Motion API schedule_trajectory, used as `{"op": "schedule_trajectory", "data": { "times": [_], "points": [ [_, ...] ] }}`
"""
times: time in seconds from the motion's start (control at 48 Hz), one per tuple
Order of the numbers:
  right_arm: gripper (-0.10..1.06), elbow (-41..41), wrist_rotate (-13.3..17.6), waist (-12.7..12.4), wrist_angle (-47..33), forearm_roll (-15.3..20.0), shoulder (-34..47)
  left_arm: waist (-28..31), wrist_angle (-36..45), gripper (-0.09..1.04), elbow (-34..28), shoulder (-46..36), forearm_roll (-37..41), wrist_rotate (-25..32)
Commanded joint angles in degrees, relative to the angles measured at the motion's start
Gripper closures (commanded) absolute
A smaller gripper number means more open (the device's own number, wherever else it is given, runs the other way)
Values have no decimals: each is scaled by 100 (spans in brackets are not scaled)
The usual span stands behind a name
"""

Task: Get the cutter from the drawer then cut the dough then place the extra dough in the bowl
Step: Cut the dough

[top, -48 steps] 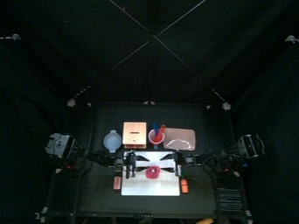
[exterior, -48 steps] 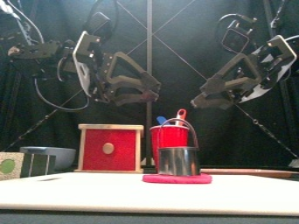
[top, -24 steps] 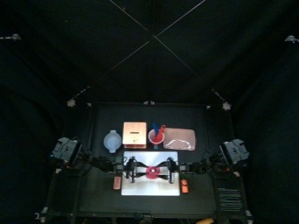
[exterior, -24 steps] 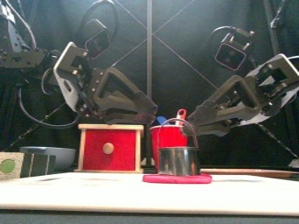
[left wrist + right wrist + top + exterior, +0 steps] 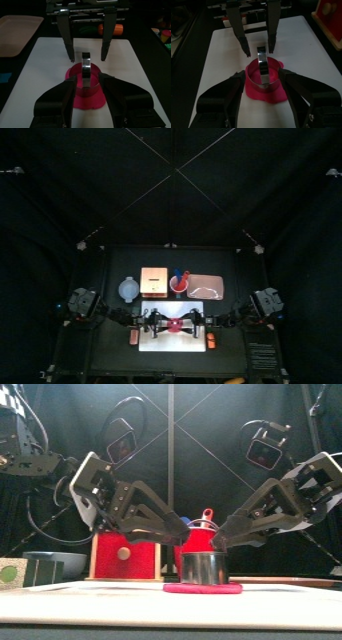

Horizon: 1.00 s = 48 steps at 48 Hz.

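Note:
The round metal cutter [image 5: 205,568] stands upright on the flat pink dough [image 5: 203,588], in the middle of the white cutting board [image 5: 187,343]. My left gripper [image 5: 178,540] hangs open just above and left of the cutter. My right gripper [image 5: 222,541] mirrors it from the right, also open. In the left wrist view the left gripper [image 5: 88,80] straddles the cutter [image 5: 86,69] and dough [image 5: 87,95]. The right wrist view shows the right gripper [image 5: 263,74] around the cutter [image 5: 262,67] and dough [image 5: 264,89]. Neither gripper holds anything.
Behind the board stand the wooden box [image 5: 152,280] with its red drawer front [image 5: 118,554], the blue-grey bowl [image 5: 128,288], the red cup [image 5: 182,282] and the pink tray [image 5: 207,286]. Small orange toys [image 5: 134,338] [image 5: 211,341] lie at the board's left and right edges.
Both arms have come down and forward from high above the board. Their open grippers now hang close over the cutter from either side. Cutter and dough have not moved.

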Motion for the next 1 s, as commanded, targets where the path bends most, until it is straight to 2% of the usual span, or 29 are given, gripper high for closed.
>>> {"op": "schedule_trajectory", "data": {
  "times": [0.021, 0.417, 0.792, 1.0],
  "points": [
    [9, -88, 0, 9, -9, 0, -97, 26, 35, 17, -105, -62, 18, 18],
    [31, -114, 0, -9, 158, 9, -79, 123, 325, 18, -167, -44, 18, 26],
    [32, -202, -18, -35, 483, -18, -18, 193, 431, 18, -185, -53, 44, 26],
    [32, -229, -18, -44, 501, -18, -18, 211, 457, 27, -193, -53, 44, 26]
  ]
}}
